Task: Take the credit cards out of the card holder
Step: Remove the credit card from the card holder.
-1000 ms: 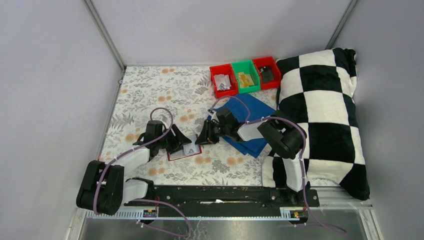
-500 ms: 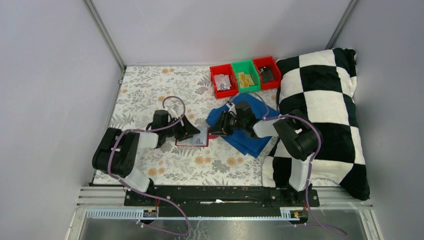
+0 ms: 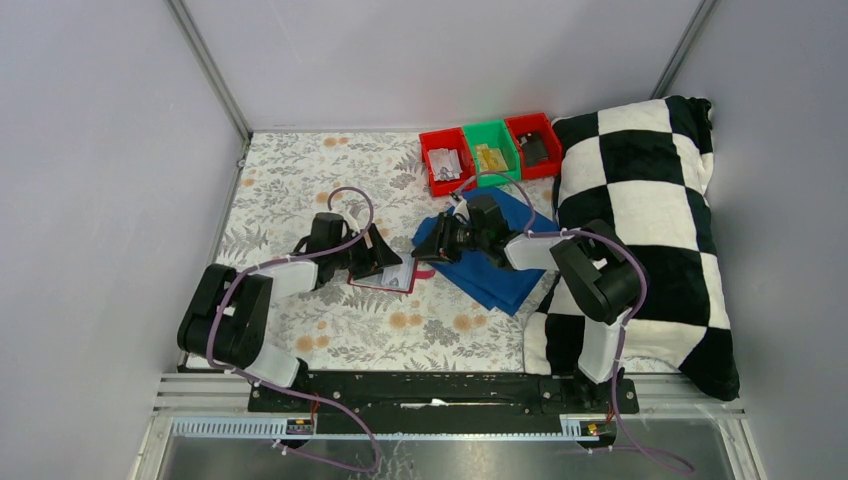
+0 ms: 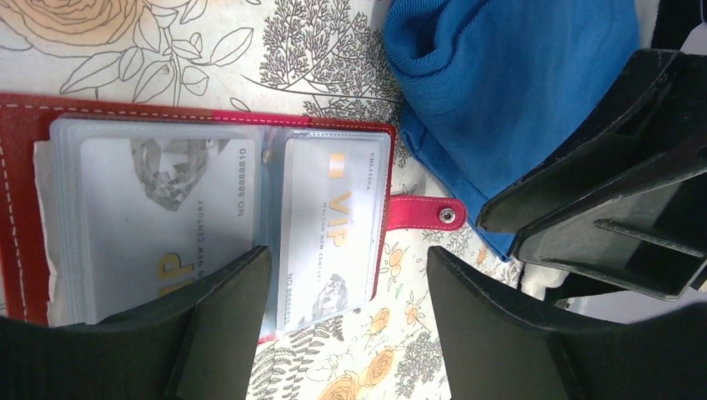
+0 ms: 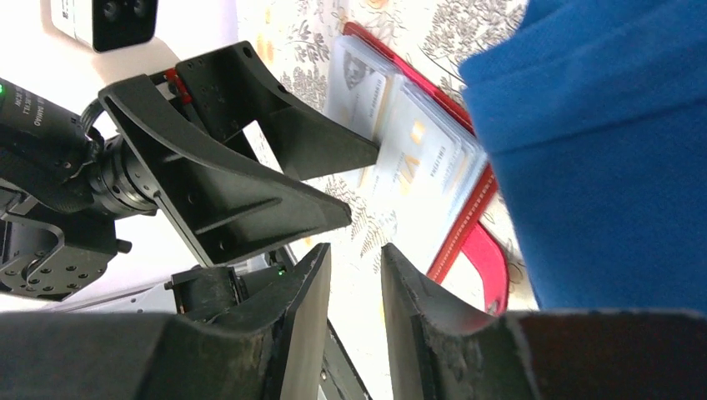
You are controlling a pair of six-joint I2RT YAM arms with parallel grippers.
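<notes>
Blue cloth [image 3: 497, 268]: bunched up on the right, steer clear of it.
Card holder [image 4: 21, 208]: lying open, strap [image 4: 425, 212] pointing at the cloth.
Left gripper [image 4: 346, 267]: wide open, empty, over the holder. I'd pin it down.
Right gripper [image 5: 354, 254]: narrow gap, empty, near the strap. Pinch a card edge.
Credit cards [image 4: 329, 221]: pale, sleeved inside.

A surface covered in a pale floral print [image 3: 290, 175] fills the scene. A crumpled blue cloth [image 3: 492, 284] lies near its middle. At the far edge, three small bins sit touching in a row: red [image 3: 432, 160], green [image 3: 472, 150], red [image 3: 517, 143]. A black-and-white checked cushion [image 3: 650, 230] lies along the right side.
</notes>
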